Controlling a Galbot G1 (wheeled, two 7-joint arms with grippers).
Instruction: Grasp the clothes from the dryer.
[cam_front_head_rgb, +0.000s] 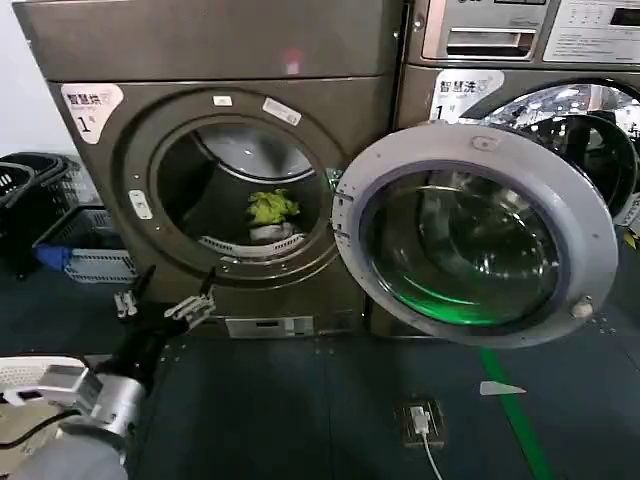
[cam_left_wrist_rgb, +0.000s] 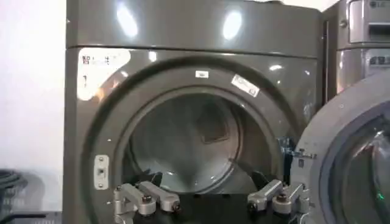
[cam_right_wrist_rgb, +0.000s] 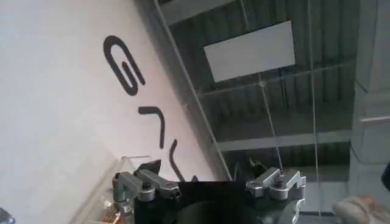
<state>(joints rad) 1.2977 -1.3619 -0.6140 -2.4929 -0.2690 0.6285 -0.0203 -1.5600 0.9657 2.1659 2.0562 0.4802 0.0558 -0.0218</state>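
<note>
The bronze-grey dryer (cam_front_head_rgb: 200, 50) stands straight ahead. Its silver-rimmed glass door (cam_front_head_rgb: 475, 235) is swung wide open to the right. Inside the drum lie the clothes (cam_front_head_rgb: 272, 208): a lime yellow-green piece on top of a white piece. My left gripper (cam_front_head_rgb: 160, 300) hangs open, low in front of the porthole and left of its middle, well short of the clothes, with nothing in it. In the left wrist view the gripper (cam_left_wrist_rgb: 207, 182) faces the dryer (cam_left_wrist_rgb: 195, 36) and its open drum, and the door (cam_left_wrist_rgb: 353, 152) stands beside it. My right gripper (cam_right_wrist_rgb: 207, 182) is open and points up at a ceiling.
A second machine (cam_front_head_rgb: 520, 40) with a silver drawer panel stands right of the dryer, partly behind the open door. Dark laundry baskets (cam_front_head_rgb: 80, 250) sit on the floor at the left. A floor socket with a white cable (cam_front_head_rgb: 420, 420) and a green line (cam_front_head_rgb: 515, 420) mark the floor ahead.
</note>
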